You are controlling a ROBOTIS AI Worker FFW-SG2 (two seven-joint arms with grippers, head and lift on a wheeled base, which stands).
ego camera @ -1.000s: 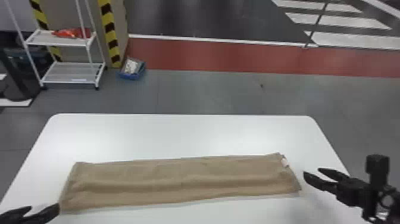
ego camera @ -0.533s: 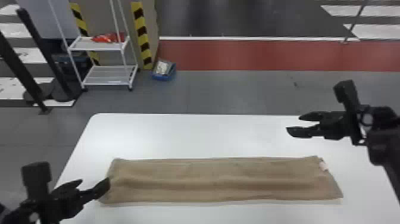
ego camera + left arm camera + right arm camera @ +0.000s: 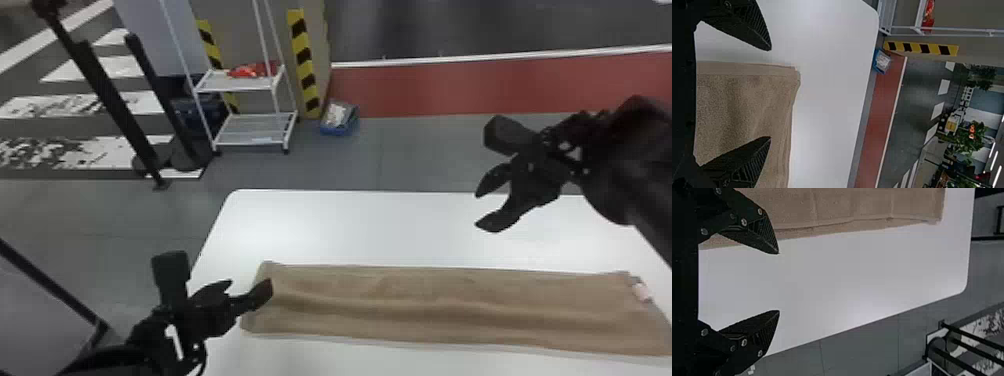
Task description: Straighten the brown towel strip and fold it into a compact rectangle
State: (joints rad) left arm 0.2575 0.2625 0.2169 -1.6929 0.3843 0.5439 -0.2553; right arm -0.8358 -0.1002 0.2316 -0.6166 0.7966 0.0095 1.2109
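- Shows the brown towel strip (image 3: 410, 310) stretched from side to side on the white table (image 3: 350, 227), lightly rippled, with a pale tag (image 3: 641, 291) at its right end.
- Places the left gripper (image 3: 251, 284) at the strip's left end, with empty fingers spread wide; cannot tell whether touching cloth.
- Catches the right gripper (image 3: 477, 211) beyond the strip's far edge, with fingers wide apart and nothing between them.
- Includes a white shelf rack (image 3: 252, 131) past the table.
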